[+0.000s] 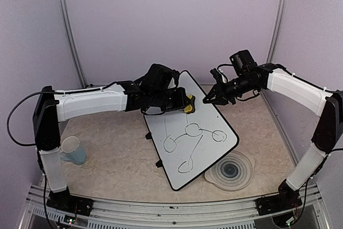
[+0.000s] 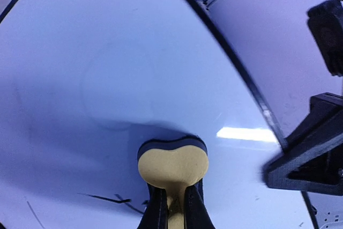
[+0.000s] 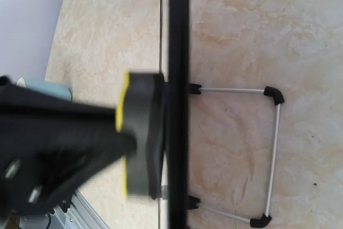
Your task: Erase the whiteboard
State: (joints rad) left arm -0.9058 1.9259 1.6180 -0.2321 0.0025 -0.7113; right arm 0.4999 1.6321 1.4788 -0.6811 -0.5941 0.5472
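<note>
The left arm (image 1: 91, 103) and right arm (image 1: 297, 87) reach forward and inward, bringing the left gripper (image 1: 183, 104) and right gripper (image 1: 208, 99) near each other, both with jaws closed.

White whiteboard (image 1: 209, 113), black-framed, black marker loops (image 1: 192, 129); yellow eraser (image 1: 188, 105).

No legible text, label, brand, number or sign appears in any of the three views. The black marker strokes (image 1: 192, 128) on the whiteboard (image 1: 206, 119) are closed loops joined by lines. They form no readable letter, digit or symbol.
</note>
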